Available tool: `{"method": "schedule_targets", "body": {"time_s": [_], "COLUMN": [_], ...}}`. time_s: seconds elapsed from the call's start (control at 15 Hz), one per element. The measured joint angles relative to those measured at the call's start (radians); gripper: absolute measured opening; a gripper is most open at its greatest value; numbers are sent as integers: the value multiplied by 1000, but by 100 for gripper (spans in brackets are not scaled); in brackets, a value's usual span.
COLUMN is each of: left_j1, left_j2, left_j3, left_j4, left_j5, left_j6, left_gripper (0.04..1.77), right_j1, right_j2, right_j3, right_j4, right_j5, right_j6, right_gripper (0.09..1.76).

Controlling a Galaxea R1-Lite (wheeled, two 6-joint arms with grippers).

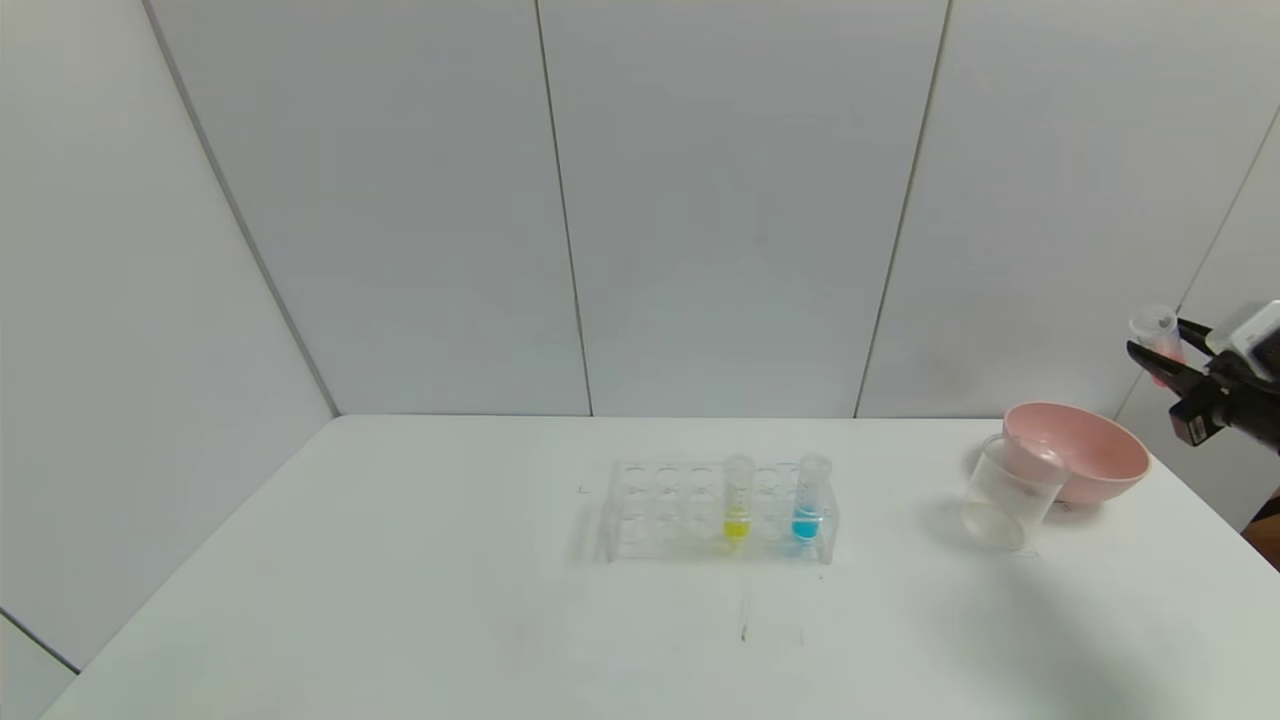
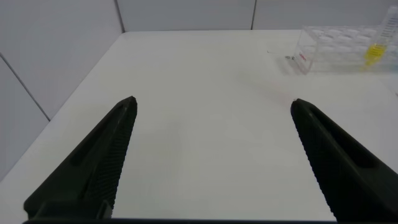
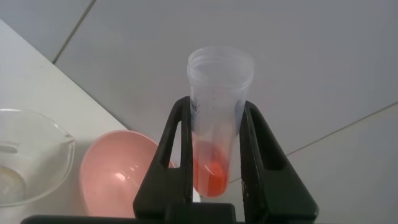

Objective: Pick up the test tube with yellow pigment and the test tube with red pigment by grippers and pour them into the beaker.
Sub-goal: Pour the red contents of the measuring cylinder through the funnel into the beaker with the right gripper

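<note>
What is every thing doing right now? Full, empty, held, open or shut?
red test tube: held upright, red liquid inside
right gripper: shut on it, raised beside the bowl
yellow test tube: standing in the rack
blue test tube: standing in the rack
rack: most holes empty
beaker: upright, looks empty
pink bowl: upright
left gripper: open, empty

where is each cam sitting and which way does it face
Head view: high on the torso, facing forward and down at the white table; right tool shows at the right edge.
Left wrist view: low over the table, between open left tool fingers, facing the clear tube rack.
Right wrist view: along the right tool shut on the red-liquid tube.
Head and right wrist views share the pink bowl.
</note>
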Motion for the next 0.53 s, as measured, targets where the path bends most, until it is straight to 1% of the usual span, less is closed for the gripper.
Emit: {"method": "schedule_targets", "body": {"time_s": [0.13, 0.27, 0.53], "left_j1": [0, 0, 0], "left_j2": [0, 0, 0], "left_j3": [0, 0, 0], "left_j4": [0, 0, 0], "left_j5": [0, 0, 0], "left_j6": [0, 0, 0], "left_gripper": [176, 176, 176], "right_j1": [-4, -4, -4], "right_j2": [17, 30, 50], "right_j3": [4, 16, 37], "right_j4": [-1, 0, 1], "right_j5": [13, 31, 34], "right_j6": [-98, -155, -297], "right_gripper": [50, 50, 50]}}
